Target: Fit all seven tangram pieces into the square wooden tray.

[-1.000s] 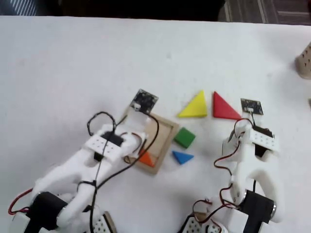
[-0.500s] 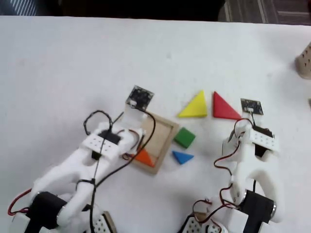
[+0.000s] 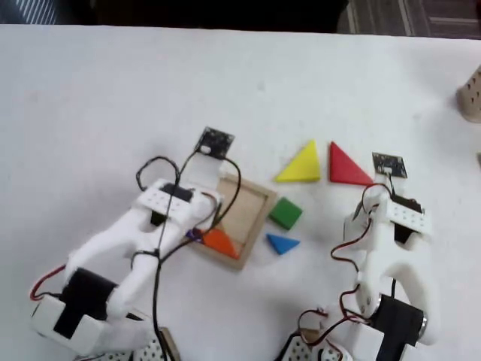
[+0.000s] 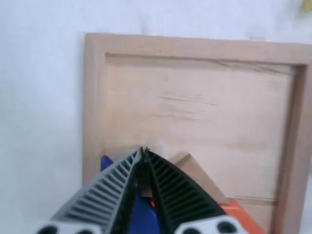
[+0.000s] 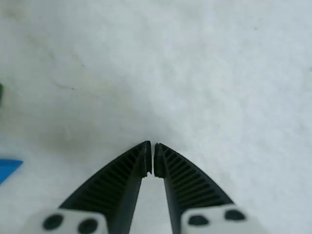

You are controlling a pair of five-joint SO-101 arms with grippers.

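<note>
The square wooden tray (image 3: pixel 252 204) (image 4: pixel 92 97) lies at mid-table with most of its floor bare. An orange piece (image 3: pixel 221 242) (image 4: pixel 241 214) and a blue piece (image 3: pixel 194 235) (image 4: pixel 141 217) lie at its near end, beside a tan wedge (image 4: pixel 197 173). My left gripper (image 4: pixel 145 153) is shut just above that end, with nothing between its fingers. Outside the tray lie a green square (image 3: pixel 285 213), a small blue triangle (image 3: pixel 282 243) (image 5: pixel 7 168), a yellow triangle (image 3: pixel 301 164) and a red triangle (image 3: pixel 346 165). My right gripper (image 5: pixel 150 158) is shut over bare table.
The left arm (image 3: pixel 161 214) covers the tray's left side in the high view. The right arm (image 3: pixel 394 222) stands right of the loose pieces, below the red triangle. A tan perforated object (image 3: pixel 472 94) sits at the far right edge.
The left arm drew back toward the tray's left edge and then swung slightly farther away, so the blue piece beside the orange one now shows. The right arm has not moved.
</note>
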